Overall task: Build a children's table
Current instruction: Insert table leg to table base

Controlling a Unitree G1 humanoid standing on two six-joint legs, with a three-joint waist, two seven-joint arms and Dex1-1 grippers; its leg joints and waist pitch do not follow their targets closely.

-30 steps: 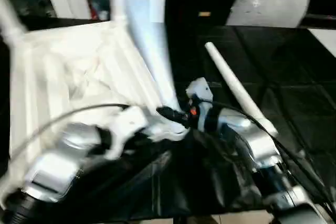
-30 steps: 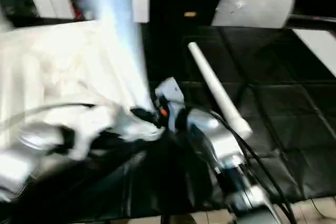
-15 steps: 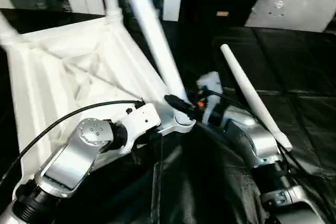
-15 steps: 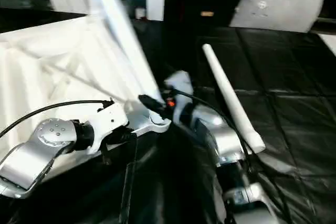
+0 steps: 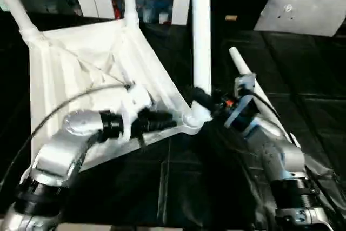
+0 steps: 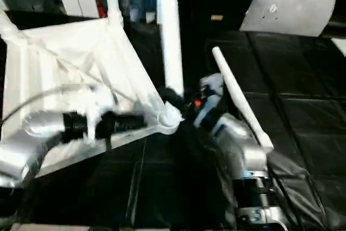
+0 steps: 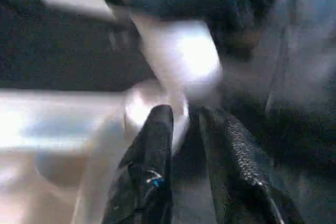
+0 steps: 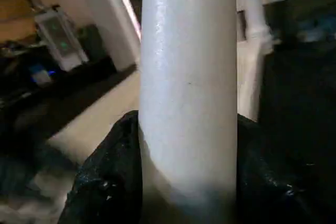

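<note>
At the tabletop's [image 5: 81, 63] near corner socket [image 5: 193, 118], the right gripper [image 5: 201, 97] clamps an upright leg [image 5: 201, 31]; the left gripper [image 7: 184, 124] is empty above the tabletop's edge.

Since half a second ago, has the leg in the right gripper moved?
Yes. The leg in the right gripper has swung from leaning left to upright, measured against the tabletop; its foot stays at the corner socket.

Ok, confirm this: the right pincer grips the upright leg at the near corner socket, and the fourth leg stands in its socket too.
Wrong on the fourth leg: in the left eye view it lies loose on the black surface. The right pincer does grip the upright leg at the near corner socket.
</note>
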